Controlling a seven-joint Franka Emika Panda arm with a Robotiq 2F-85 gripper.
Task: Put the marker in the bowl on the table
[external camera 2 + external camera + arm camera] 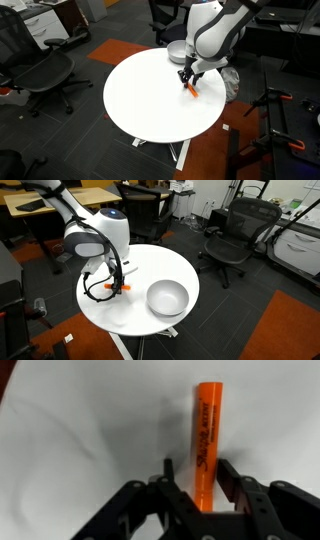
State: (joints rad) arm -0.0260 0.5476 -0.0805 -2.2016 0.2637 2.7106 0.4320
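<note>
Round white table [150, 265], bowl [167, 298], marker [208, 445] (orange)

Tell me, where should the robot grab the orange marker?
Probably around its slim body, coming down from above. The marker is long and thin and seems to lie on the table, so the fingers should close across its narrow width. In the wrist view the gripper straddles it near one end.

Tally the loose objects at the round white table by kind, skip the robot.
marker: 1
bowl: 1
Total: 2
</note>
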